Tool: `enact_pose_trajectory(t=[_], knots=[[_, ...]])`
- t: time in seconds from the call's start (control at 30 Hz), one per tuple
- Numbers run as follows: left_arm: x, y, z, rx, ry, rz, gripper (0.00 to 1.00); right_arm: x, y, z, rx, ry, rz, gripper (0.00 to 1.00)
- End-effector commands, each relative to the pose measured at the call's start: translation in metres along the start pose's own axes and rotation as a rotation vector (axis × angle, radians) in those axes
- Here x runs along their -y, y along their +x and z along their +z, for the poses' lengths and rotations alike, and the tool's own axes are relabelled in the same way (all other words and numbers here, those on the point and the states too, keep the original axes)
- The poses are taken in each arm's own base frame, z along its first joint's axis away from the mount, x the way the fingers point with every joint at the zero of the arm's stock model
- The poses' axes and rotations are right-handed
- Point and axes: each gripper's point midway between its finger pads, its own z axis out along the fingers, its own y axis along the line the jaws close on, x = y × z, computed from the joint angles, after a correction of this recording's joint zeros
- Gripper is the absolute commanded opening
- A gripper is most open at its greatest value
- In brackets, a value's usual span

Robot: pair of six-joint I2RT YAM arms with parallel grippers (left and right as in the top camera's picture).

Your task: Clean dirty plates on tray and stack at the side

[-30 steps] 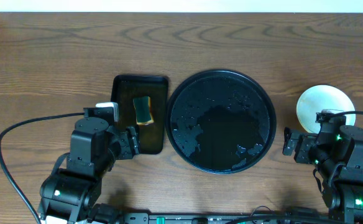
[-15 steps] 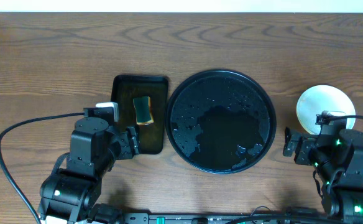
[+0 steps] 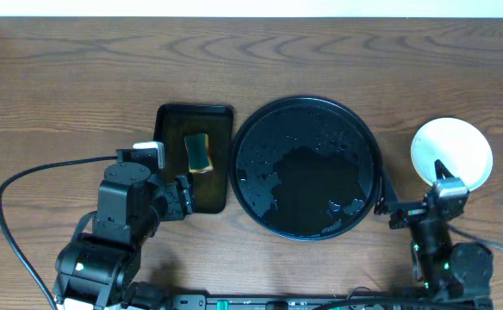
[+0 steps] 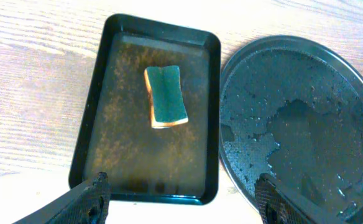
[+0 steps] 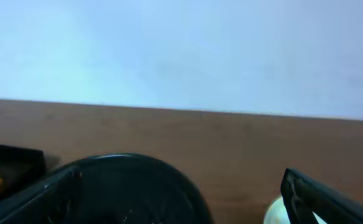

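Swung upward since a second ago, the right gripper [image 5: 181, 177] is gaping wide, clasping nothing, near the plates [image 3: 451, 148]. Meanwhile the left gripper [image 4: 183, 185] is hanging spread and empty over the rectangular tray [image 4: 88, 143].

**Black trays, brown grain**

The bench [image 3: 79, 77] is brown with wavy grain. Centre frame, the tray [image 3: 320, 185] is glossy black, speckled wet. Left of it, the rectangular tray [image 3: 170, 155] is black, brown-filmed; the sponge [image 3: 199, 151] green and yellow. Far right, the plates [image 3: 451, 148] show whitish.
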Motion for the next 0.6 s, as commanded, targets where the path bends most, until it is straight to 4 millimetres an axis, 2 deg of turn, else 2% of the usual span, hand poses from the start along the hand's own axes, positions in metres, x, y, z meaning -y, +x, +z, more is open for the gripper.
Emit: enact_pose_trajectory(t=[0.0,0.17,0.27,0.5,0.57], knots=[[-0.002,0.001,0.001,0.001,-0.012,0.009,0.75,-0.006,0.004,-0.002,0.089,-0.030,-0.012,0.99],[-0.002,0.001,0.001,0.001,-0.012,0.009,0.75,-0.005,0.007,-0.002,0.204,-0.032,-0.020,0.99],[-0.002,0.001,0.001,0.001,-0.012,0.009,0.75,-0.003,0.025,0.003,0.173,-0.027,-0.033,0.99],[-0.002,0.001,0.001,0.001,-0.012,0.009,0.75,-0.003,0.078,0.006,-0.044,-0.032,-0.084,0.99],[-0.002,0.001,0.001,0.001,-0.012,0.009,0.75,-0.003,0.079,0.006,-0.046,-0.034,-0.079,0.99]])
